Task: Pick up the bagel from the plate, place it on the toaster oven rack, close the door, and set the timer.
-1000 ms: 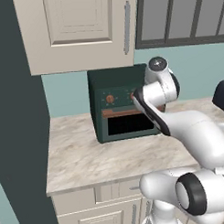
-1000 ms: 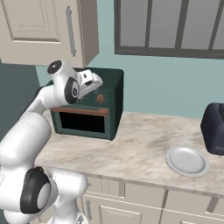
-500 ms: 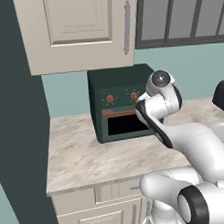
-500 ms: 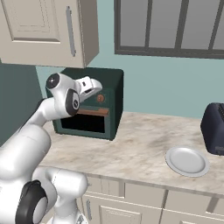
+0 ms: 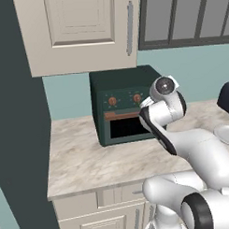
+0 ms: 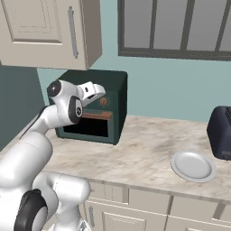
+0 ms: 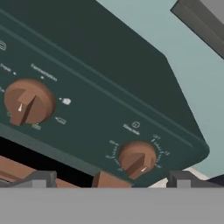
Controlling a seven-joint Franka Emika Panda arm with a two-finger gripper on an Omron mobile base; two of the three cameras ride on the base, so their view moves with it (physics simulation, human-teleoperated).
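Observation:
The dark green toaster oven [image 5: 123, 104] stands at the back of the counter. Its door [image 5: 129, 127] is shut, with the copper bar handle [image 6: 97, 116] across the top of the black window. The toaster oven rack is hidden behind it. My gripper [image 6: 98, 91] hovers open just in front of the control panel. In the hand view my gripper [image 7: 111, 181] has the right copper knob [image 7: 137, 159] between and just above its fingertips [image 7: 40, 178], and a second knob [image 7: 27, 105] sits to the left. The white plate [image 6: 193, 165] lies bare on the counter to the right. The bagel is out of view.
A black toaster [image 6: 221, 133] stands at the right end of the counter beside the plate. Cream wall cabinets [image 5: 85, 28] hang above the oven, and a window [image 6: 180, 27] is on the back wall. Bare marble counter [image 6: 144, 149] stretches between oven and plate.
The arm's wrist and elbow have sunk lower and folded in, while the hand has stayed in front of the oven's control panel. The jaws have stayed open.

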